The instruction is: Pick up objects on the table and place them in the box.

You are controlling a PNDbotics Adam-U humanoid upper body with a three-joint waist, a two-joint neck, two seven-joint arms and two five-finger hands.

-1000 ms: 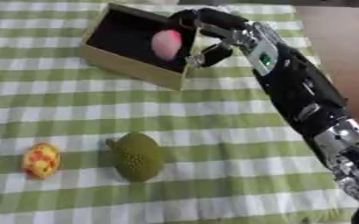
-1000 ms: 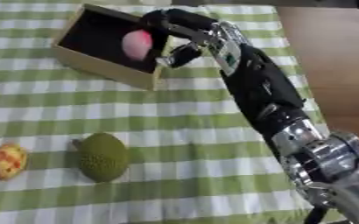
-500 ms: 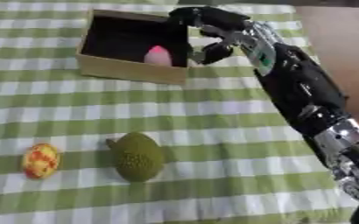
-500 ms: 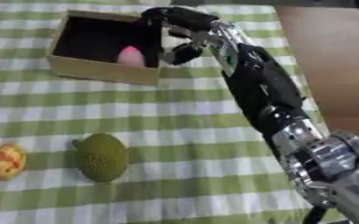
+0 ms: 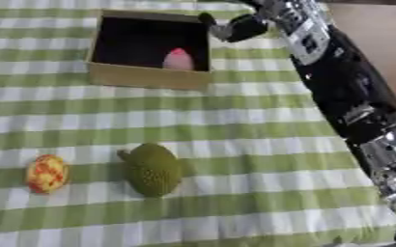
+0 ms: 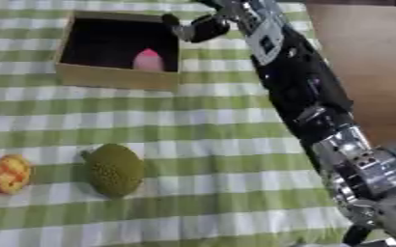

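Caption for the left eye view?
Right hand beside the box holding a pink object; green fruit and orange-yellow object on the cloth.

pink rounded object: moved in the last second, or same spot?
Yes. The pink rounded object went from the right hand's fingers above the cardboard box's near wall down onto the box floor, by its right side.

A green-and-white checked tablecloth (image 5: 235,120) covers the table. At the back, left of centre, stands a tan cardboard box (image 5: 147,77) with a black inside, and a pink object (image 5: 178,60) lies in it. Near the left edge lies a red-and-yellow mottled fruit (image 5: 47,173); just right of it, a dull olive-green bumpy fruit (image 5: 153,169). The right hand (image 5: 235,29) is black with silver.
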